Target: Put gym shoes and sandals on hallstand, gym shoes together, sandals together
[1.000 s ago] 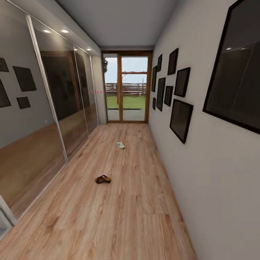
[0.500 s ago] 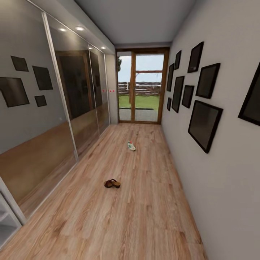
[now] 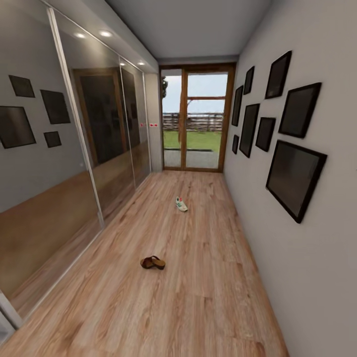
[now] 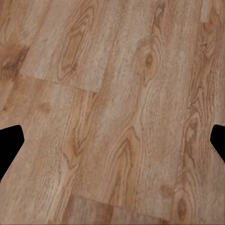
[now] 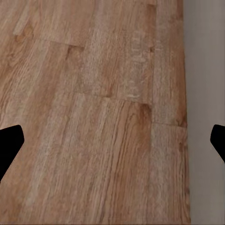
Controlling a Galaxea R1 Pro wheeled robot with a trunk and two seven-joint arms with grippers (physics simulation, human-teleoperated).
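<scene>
One dark brown sandal (image 3: 152, 263) lies on the corridor floor (image 3: 198, 297) a few steps ahead, slightly left of the middle. Farther down the corridor a white gym shoe (image 3: 181, 204) with a red heel patch rests on the planks. In the left wrist view my left gripper (image 4: 112, 140) hangs open over bare wood floor, its dark fingertips (image 4: 9, 140) at the frame's two sides. The right wrist view has my right gripper (image 5: 112, 140) open too, above floor beside a pale wall (image 5: 206, 70). At the head view's lower left corner a pale edge (image 3: 6, 322) of a unit shows.
A mirrored sliding-door wardrobe (image 3: 59, 163) runs along the left wall. Dark framed pictures (image 3: 295, 178) hang on the right wall. A glazed wooden door (image 3: 196, 121) closes the corridor's far end, with grass and a fence beyond it.
The whole head view has shifted, so the camera has moved: first turning left, then advancing a little. The sandal and gym shoe lie where they were.
</scene>
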